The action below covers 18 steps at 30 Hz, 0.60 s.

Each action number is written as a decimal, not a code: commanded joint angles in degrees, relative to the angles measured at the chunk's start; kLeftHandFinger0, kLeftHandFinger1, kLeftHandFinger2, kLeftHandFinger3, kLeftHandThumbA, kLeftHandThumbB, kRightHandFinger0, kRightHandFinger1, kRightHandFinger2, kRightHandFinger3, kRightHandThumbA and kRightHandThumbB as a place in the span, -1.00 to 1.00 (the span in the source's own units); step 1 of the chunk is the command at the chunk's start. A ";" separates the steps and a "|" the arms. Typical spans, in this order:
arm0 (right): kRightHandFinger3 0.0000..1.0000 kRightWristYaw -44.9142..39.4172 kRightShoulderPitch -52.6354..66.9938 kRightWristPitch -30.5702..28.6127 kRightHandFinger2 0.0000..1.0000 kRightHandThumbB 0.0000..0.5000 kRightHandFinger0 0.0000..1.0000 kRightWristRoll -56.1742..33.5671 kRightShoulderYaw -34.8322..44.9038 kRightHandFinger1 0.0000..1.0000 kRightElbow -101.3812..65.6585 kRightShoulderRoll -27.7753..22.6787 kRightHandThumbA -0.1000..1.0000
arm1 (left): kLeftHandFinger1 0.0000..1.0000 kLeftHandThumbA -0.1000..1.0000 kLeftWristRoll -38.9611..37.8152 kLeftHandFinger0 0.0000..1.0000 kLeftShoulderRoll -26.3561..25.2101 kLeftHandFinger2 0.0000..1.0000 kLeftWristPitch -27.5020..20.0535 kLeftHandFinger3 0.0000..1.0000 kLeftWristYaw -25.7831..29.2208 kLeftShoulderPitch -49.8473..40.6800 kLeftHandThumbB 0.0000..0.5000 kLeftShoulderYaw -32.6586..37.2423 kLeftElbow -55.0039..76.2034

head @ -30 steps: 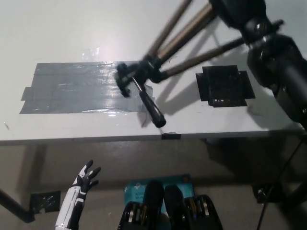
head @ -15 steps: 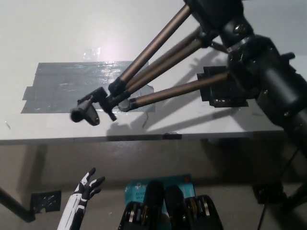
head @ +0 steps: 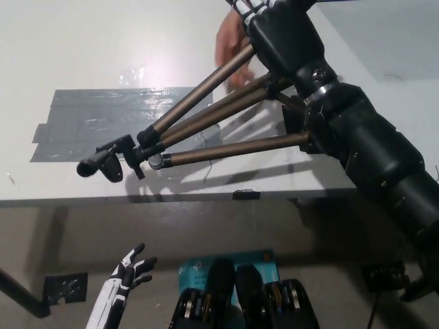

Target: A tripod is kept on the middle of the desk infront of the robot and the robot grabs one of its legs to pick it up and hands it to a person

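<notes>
My right hand clamps one tripod leg above the counter | stiff, top-heavy; person's hand nears | left hand fingers apart below.

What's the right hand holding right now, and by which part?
The right hand holds the tripod by one of its legs; the left hand hangs open, holding nothing.
</notes>
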<state>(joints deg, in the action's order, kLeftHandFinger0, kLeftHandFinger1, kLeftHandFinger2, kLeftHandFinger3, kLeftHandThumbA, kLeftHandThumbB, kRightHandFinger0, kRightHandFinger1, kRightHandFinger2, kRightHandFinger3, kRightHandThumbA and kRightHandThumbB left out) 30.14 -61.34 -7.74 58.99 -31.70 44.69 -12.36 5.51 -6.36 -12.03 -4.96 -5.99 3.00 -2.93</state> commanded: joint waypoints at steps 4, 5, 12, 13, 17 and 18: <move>0.67 1.24 -4.20 1.01 0.75 -0.11 -1.00 -2.44 3.21 -0.12 0.01 -0.14 -1.00 | 0.64 1.00 1.23 0.62 -0.96 0.59 -0.09 0.89 -0.28 -0.39 -0.85 0.62 2.31; 0.66 1.54 -4.29 0.90 0.73 -0.15 -1.00 -2.33 3.39 -0.13 -0.02 -0.30 -1.00 | 0.63 1.00 1.28 0.61 -0.99 0.59 -0.02 0.89 -0.28 -0.28 -0.83 0.65 2.40; 0.52 2.09 -4.80 1.08 0.52 -0.13 -1.00 -2.99 5.34 -0.39 -0.39 -0.04 -1.00 | 0.59 0.97 0.35 0.61 -1.12 0.58 0.33 0.88 -0.56 -0.55 -0.78 0.46 2.78; 0.49 2.15 -4.89 1.14 0.45 -0.15 -1.00 -2.78 5.53 -0.49 -0.74 -0.15 -1.00 | 0.60 0.96 0.36 0.64 -1.20 0.59 0.49 0.90 -0.65 -0.52 -0.79 0.54 2.89; 0.31 1.83 -5.17 1.37 0.13 -0.08 -1.00 -2.01 5.90 -0.75 -1.87 -0.62 -1.00 | 0.61 0.95 0.67 0.64 -1.21 0.60 0.88 0.90 -0.64 -0.49 -0.76 0.78 2.85; 0.09 1.52 -5.16 1.44 -0.08 -0.09 -1.00 -1.99 6.00 -0.89 -2.12 -0.68 -1.00 | 0.60 0.95 0.60 0.64 -1.19 0.59 1.00 0.90 -0.70 -0.50 -0.76 0.85 2.93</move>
<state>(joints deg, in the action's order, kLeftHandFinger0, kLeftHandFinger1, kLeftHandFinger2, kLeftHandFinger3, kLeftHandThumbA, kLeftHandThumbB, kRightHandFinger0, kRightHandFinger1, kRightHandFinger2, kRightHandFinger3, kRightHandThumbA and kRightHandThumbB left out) 29.61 -61.56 -7.14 58.58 -27.40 46.04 -12.39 5.97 -6.94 -11.54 -4.98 -6.04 3.33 -1.84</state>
